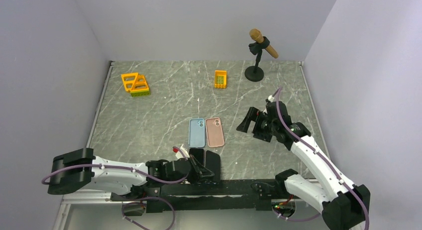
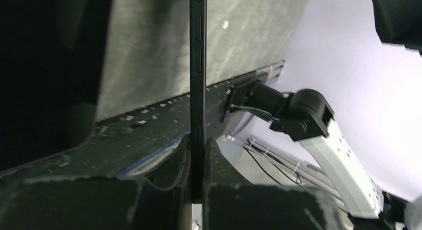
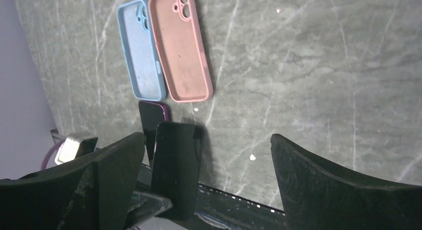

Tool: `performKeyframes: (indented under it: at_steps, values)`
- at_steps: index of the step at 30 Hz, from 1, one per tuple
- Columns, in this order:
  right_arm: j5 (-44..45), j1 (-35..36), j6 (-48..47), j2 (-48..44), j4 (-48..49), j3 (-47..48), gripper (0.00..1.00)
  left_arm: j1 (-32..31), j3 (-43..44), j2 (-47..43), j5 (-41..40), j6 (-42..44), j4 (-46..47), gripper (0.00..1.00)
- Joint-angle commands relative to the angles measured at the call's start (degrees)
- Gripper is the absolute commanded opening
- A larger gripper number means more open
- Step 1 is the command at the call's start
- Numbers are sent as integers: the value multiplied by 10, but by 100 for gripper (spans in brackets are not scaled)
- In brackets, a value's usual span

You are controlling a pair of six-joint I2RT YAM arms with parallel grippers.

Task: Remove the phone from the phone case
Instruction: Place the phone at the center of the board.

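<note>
Left gripper (image 2: 197,146) pinches phone (image 2: 197,65); purple case (image 3: 151,118) seemingly beside.

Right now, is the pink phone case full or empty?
Empty: the pink case lies flat, inside up, bare lining and camera cutout showing, no phone in it.

No readable text, labels, or numbers anywhere.

Phone (image 2: 197,65): thin dark slab seen edge-on, upright, side buttons visible along its edge. Lower end clamped between the two dark fingers of the left gripper (image 2: 197,155). Behind: grey marbled table (image 2: 149,51). Right: right arm (image 2: 318,125), black joint, white link, against pale wall (image 2: 358,65).
</note>
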Motion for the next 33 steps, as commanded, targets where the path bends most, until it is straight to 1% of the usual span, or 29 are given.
performKeyframes:
  at_steps: [1, 4, 7, 9, 11, 12, 15, 17, 18, 22, 23, 25, 27, 28, 30, 33]
  values:
    - [-1, -3, 6, -28, -52, -25, 100, -16, -5, 30, -70, -56, 83, 0]
    - [-10, -4, 16, -43, -50, -40, 100, -21, -16, 45, -70, -69, 98, 1]
    - [-10, -4, 16, -54, -53, -42, 100, -23, -35, 63, -69, -88, 133, 8]
    - [-8, -4, 14, -55, -59, -36, 100, -23, -46, 82, -56, -103, 167, 11]
    - [-7, -4, 11, -53, -63, -29, 100, -24, -45, 97, -31, -106, 178, 16]
    - [-7, -4, 10, -51, -64, -27, 100, -24, -41, 100, -22, -112, 170, 20]
    - [-7, -4, 9, -48, -64, -20, 100, -24, -38, 98, -16, -127, 159, 39]
    - [-7, -4, 8, -47, -65, -16, 100, -24, -30, 85, -17, -130, 127, 52]
    - [-7, -4, 7, -46, -67, -13, 100, -24, -27, 77, -17, -136, 109, 55]
    - [-6, -4, -1, -48, -77, 5, 100, -24, -30, 60, -17, -152, 83, 62]
    - [-5, -4, -4, -48, -81, 10, 100, -24, -29, 59, -12, -155, 86, 65]
    - [-1, -4, -12, -48, -92, 23, 100, -23, -25, 55, -3, -158, 81, 76]
    - [3, -4, -21, -43, -106, 37, 100, -23, -17, 46, 5, -168, 55, 87]
    - [5, -4, -25, -42, -113, 43, 100, -23, -12, 39, 8, -176, 33, 92]
    - [8, -3, -32, -42, -124, 56, 100, -23, 3, 17, 20, -204, -31, 97]
    - [14, -4, -37, -45, -140, 73, 100, -19, 41, -29, 18, -215, -155, 99]
